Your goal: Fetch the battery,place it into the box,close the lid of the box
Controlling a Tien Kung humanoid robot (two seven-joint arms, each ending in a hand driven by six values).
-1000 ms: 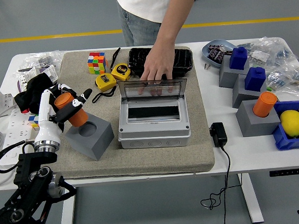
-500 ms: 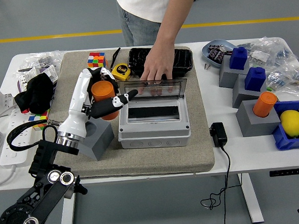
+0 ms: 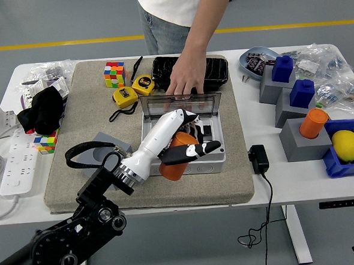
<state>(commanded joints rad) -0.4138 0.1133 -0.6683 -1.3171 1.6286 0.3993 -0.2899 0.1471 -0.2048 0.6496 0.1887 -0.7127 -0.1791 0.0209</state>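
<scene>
My left hand (image 3: 191, 145) is shut on the orange battery (image 3: 175, 161), a stubby cylinder. It holds the battery tilted over the front left part of the grey box (image 3: 218, 159) in the middle of the mat. The box's clear lid (image 3: 210, 102) stands open at the back. A person's hand (image 3: 186, 79) reaches from the far side and rests its fingers on the lid's top edge. The box's dark opening is mostly hidden behind my hand. The grey block with a round hole (image 3: 101, 145) lies left of the box, partly behind my forearm.
Two yellow tape measures (image 3: 132, 90), a colour cube (image 3: 114, 74) and a black tray (image 3: 216, 70) lie behind the box. On the right stand grey blocks with blue and orange batteries (image 3: 313, 123), a blue bin with a lemon (image 3: 345, 144) and a black adapter (image 3: 258, 159). A power strip (image 3: 11, 169) is at left.
My left hand has carried the orange battery to the right, from the grey block at the mat's left to over the front of the box. The person's hand still holds the lid.
</scene>
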